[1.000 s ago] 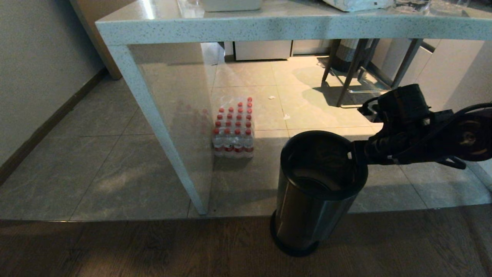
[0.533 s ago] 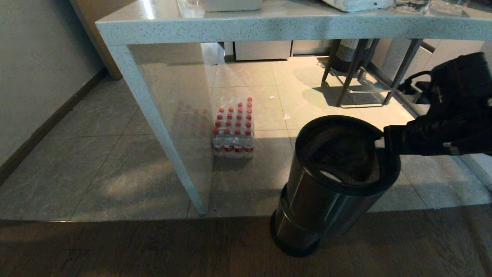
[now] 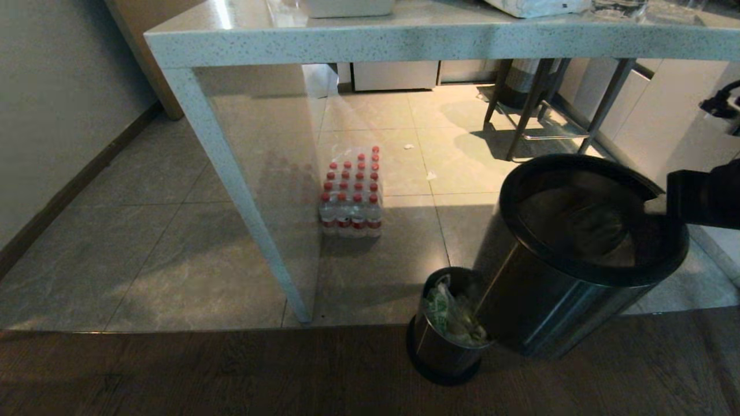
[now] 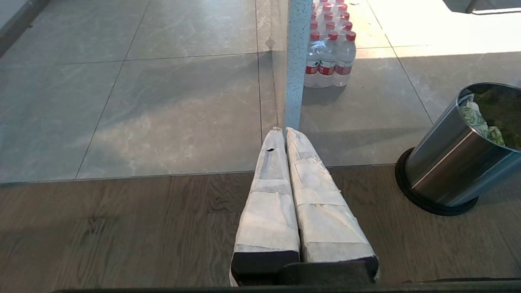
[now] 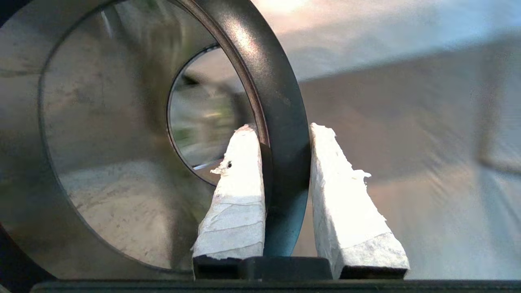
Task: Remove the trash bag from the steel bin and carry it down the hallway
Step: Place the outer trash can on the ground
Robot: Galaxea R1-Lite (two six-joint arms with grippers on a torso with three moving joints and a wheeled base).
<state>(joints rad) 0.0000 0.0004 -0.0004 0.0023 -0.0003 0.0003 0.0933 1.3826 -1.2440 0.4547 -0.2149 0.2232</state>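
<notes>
So here's what we've got: the right gripper [image 5: 283, 134] is clamped on the black rim of the outer shell [image 3: 555, 306], one padded finger inside the ring and one outside. In the head view we see that shell hanging tilted at about 4 o'clock, clear of the floor, with its black-rimmed mouth facing up toward us. The right wrist view looks straight through it, so it's open at both ends. The right arm comes in from the 3 o'clock edge. The steel bin [image 3: 442, 352] itself sits upright on its round black base at around 5 o'clock, right where the grey tile meets the wood floor, and its top is half hidden behind the low end of the shell. The trash bag [image 3: 451, 309] is inside that bin, white with green print, crumpled and poking up around the rim. From the bin, we spot a shrink-wrapped pack of red-capped water bottles [image 3: 350, 193] at 11 o'clock, standing on the tile under the speckled table [image 3: 347, 37]. The table's leg comes down at roughly 9 o'clock. The left gripper [image 4: 283, 132] has its two wrapped fingers pressed together on nothing, hovering over the wood floor, well apart from the bin.
</notes>
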